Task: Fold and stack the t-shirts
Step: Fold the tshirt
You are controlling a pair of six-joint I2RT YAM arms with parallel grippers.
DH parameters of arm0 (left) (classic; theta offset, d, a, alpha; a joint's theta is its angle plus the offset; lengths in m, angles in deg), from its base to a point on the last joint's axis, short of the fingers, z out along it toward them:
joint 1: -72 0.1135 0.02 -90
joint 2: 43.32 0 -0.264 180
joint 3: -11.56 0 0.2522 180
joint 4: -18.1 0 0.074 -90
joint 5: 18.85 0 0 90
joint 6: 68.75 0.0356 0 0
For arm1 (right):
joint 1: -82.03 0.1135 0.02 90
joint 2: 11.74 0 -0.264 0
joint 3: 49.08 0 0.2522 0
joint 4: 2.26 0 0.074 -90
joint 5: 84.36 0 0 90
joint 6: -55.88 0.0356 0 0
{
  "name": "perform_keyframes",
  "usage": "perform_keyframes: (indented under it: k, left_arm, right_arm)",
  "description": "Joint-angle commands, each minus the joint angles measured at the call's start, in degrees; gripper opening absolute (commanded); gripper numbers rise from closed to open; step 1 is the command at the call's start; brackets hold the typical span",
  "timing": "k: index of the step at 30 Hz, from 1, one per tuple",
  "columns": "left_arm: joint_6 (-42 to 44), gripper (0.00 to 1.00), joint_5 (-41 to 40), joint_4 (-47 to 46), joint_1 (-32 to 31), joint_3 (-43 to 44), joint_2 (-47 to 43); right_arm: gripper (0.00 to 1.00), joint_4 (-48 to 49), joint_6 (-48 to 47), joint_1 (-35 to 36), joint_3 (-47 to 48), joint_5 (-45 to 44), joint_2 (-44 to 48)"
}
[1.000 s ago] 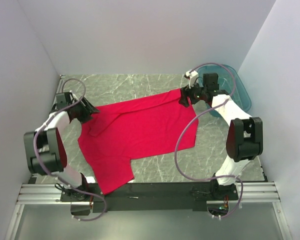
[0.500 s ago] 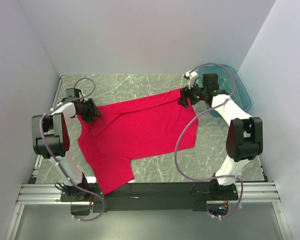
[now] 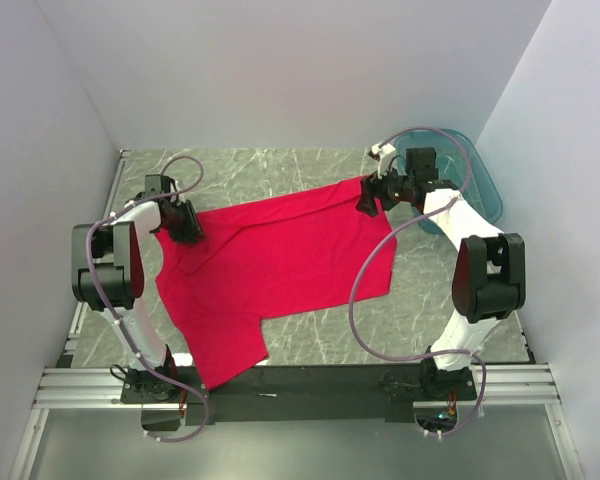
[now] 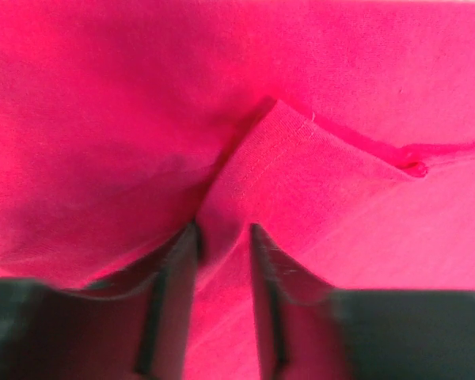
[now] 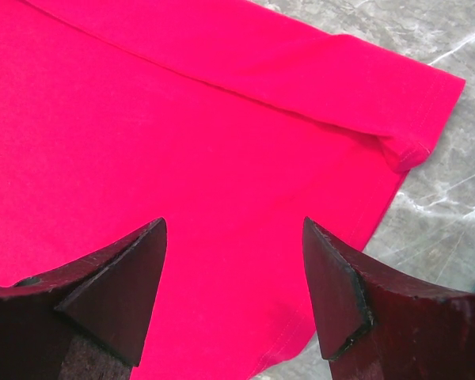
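Here, grey marble table [image 3: 300, 335], white walls [image 3: 280, 70] — red t-shirt [image 3: 280, 260], left claw [image 4: 222, 229] pinching its fold, right claw [image 5: 233, 226] spread.

The table [image 3: 280, 168] has a grey-green marbled top with pale veins. A single crimson t-shirt [image 3: 270, 265] lies on it, spread open and mostly flat across the middle. The shirt runs aslant: the hem end lies flat toward the far right, and its opposite corner reaches the table's near edge on the left. A small ridge of cloth stands up at its far left end. A teal translucent plastic basin [image 3: 486, 186] sits in the far right corner, by the right wall.
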Motion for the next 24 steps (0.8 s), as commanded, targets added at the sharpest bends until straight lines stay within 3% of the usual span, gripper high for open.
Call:
perform_keyframes:
  k: [1,4,16,24]
  left_arm:
    - [1.42,0.27,-1.09,1.32,-0.82,1.97,-1.33]
    - [1.07,0.18,-1.88,1.67,-1.17,1.71,-3.09]
    - [1.07,0.03,-3.64,3.08,-4.16,-0.49,-8.45]
    - [0.63,0.02,5.14,3.34,-9.43,-5.76,-12.59]
  right_arm:
    - [0.76,0.25,0.62,-0.99,0.21,1.22,0.16]
    - [0.76,0.25,0.71,-1.25,0.12,1.49,0.08]
    - [0.76,0.25,0.89,-1.26,0.12,1.58,0.16]
    - [0.76,0.34,0.97,-1.69,0.3,1.84,0.52]
